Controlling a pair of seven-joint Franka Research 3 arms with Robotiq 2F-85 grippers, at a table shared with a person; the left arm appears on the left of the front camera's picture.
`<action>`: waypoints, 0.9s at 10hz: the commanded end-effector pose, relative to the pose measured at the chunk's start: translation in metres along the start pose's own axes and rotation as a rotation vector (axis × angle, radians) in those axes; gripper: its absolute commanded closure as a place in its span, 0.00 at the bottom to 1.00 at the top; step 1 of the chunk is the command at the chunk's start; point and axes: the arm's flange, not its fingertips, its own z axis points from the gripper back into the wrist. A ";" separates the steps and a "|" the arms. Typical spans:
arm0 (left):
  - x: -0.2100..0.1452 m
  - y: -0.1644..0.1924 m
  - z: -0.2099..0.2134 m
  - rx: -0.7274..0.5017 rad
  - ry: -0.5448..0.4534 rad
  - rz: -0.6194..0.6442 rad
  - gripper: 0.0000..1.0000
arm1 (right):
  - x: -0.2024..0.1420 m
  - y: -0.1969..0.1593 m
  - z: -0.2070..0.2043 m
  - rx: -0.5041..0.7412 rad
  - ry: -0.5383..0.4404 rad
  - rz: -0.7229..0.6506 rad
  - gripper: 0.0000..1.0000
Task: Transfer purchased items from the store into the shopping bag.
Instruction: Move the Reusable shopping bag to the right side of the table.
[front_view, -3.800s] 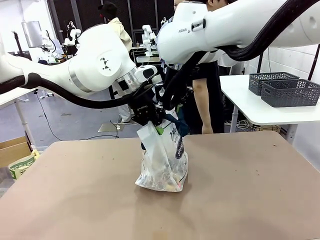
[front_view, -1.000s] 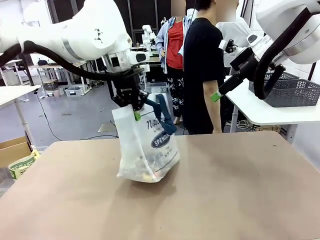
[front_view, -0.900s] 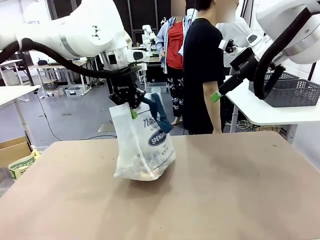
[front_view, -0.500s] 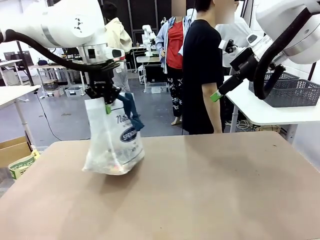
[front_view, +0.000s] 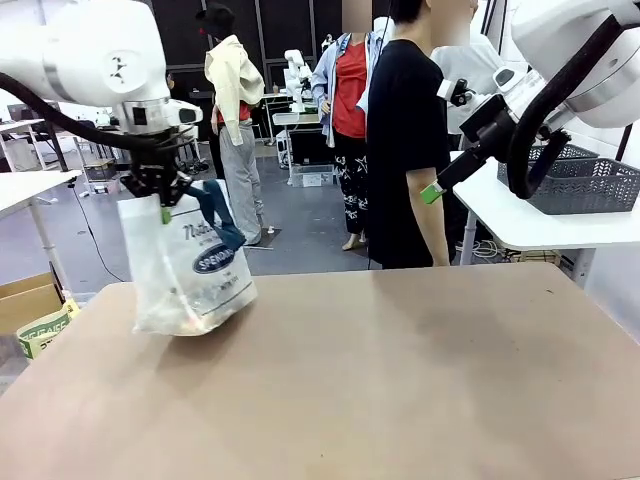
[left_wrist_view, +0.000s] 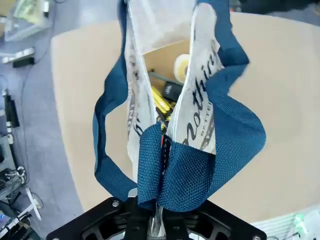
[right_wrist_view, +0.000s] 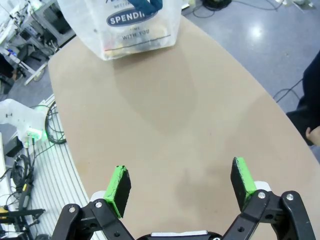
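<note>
The shopping bag hung near the table's left edge, its bottom touching or just above the tabletop; which, the pictures could not settle. The left gripper was clamped on its blue handles. The right gripper was raised by the person in black, its green pads spread wide and holding nothing. Down inside the bag lay a brown packet, yellow-and-black items and a roll of tape.
</note>
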 end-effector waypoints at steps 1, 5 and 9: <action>-0.028 0.026 -0.002 0.063 -0.068 0.079 1.00 | 0.001 0.001 -0.001 -0.009 0.001 -0.004 0.00; -0.065 0.067 -0.029 0.092 -0.051 0.193 1.00 | 0.001 0.001 -0.001 -0.009 0.001 -0.004 0.00; -0.107 0.096 -0.061 0.117 -0.012 0.215 1.00 | 0.001 0.001 -0.001 -0.009 0.001 -0.004 0.00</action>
